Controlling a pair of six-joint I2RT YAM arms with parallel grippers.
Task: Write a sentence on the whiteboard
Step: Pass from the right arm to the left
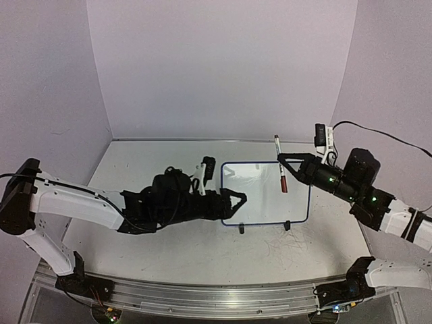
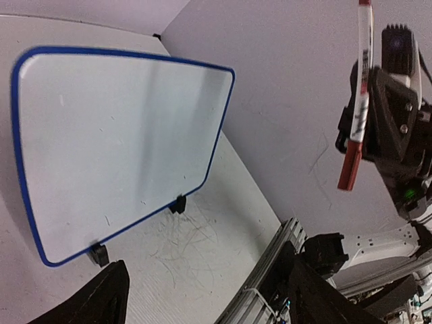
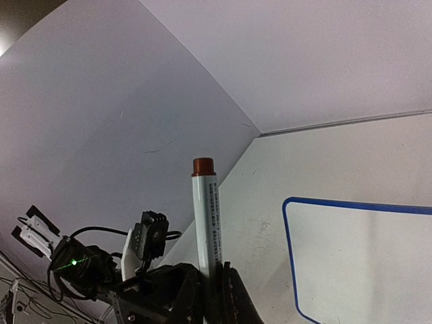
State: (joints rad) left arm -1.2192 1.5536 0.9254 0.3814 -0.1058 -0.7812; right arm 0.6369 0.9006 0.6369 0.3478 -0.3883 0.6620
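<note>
Marker (image 1: pixel 279 165) and whiteboard (image 1: pixel 265 199) are the pair that matters. The right gripper (image 1: pixel 282 162) pinches the white barrel near its middle, just at the whiteboard's upper right corner. The barrel's long axis runs close to upright, and its red end (image 1: pixel 284 184) points down toward the whiteboard's right side. That red end looks like a cap not yet pulled off, though the views are too coarse to be sure. The whiteboard stands tilted back on its small black feet (image 1: pixel 241 229) in the middle of the surface (image 1: pixel 169 253), blue frame all round. Its face is blank apart from a few faint smudges, so no sentence is on it yet. The left gripper (image 1: pixel 237 200) is in the air near the whiteboard's lower left edge with its fingers spread wide and nothing between them. From its own wrist view the whiteboard lies just beyond the fingertips rather than inside them. The right arm is holding the marker up and is already next to the whiteboard, while the left is coming to take the marker. Fine print runs along the marker's barrel, but no letter or brand can be read.
</note>
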